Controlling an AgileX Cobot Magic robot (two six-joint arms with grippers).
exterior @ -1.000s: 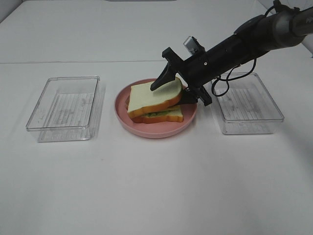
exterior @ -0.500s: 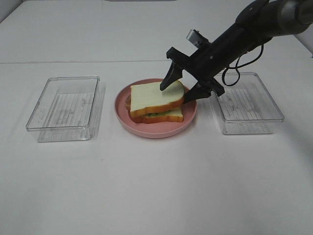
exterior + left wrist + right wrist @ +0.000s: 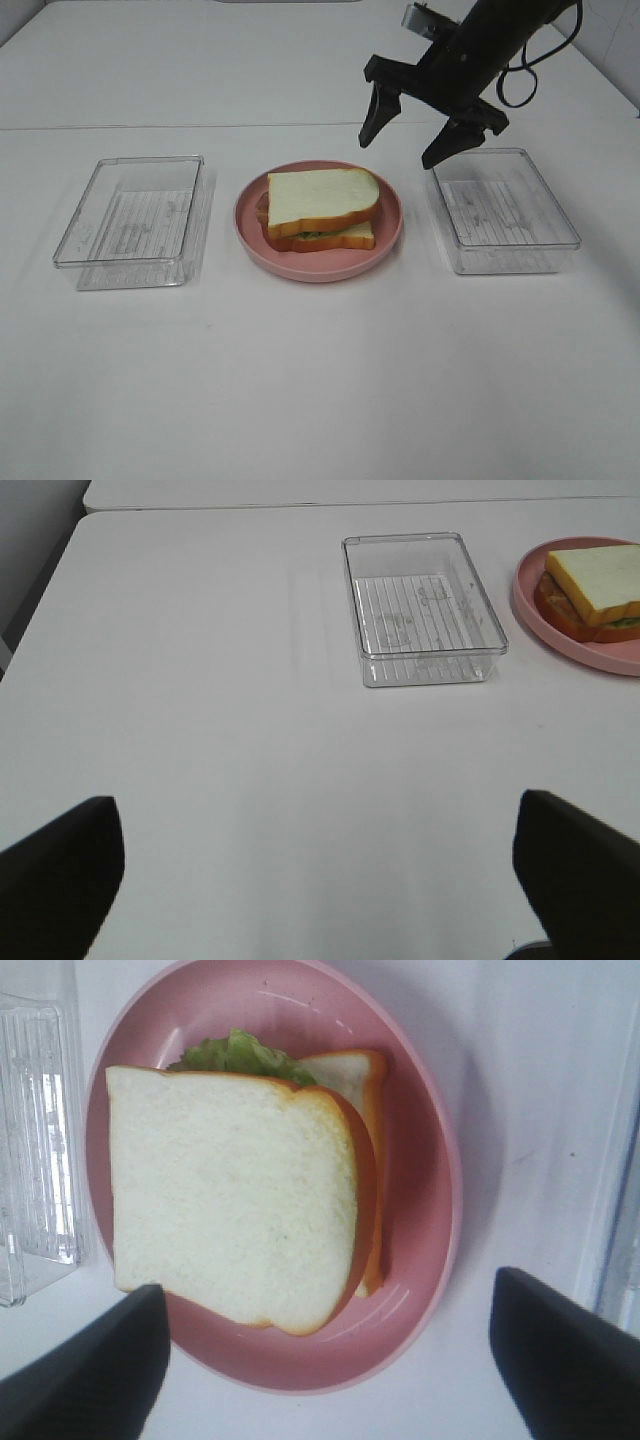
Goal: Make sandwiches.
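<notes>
The sandwich (image 3: 320, 207) lies on the round pink plate (image 3: 390, 232) in the middle of the table: a white bread slice with orange-brown crust on top, green lettuce showing under it, another slice below. It also shows in the right wrist view (image 3: 240, 1205) and in the left wrist view (image 3: 592, 590). My right gripper (image 3: 410, 138) is open and empty, raised above the plate's far right rim, clear of the sandwich. My left gripper (image 3: 320, 875) is open and empty over bare table, well away from the plate.
A clear plastic tray (image 3: 135, 220) stands left of the plate, and another clear tray (image 3: 505, 210) stands right of it. Both trays hold nothing. The right arm's cable hangs above the right tray.
My right gripper has let go of the top bread slice, which now rests on the stack. The gripper has risen and drawn back to the upper right.
</notes>
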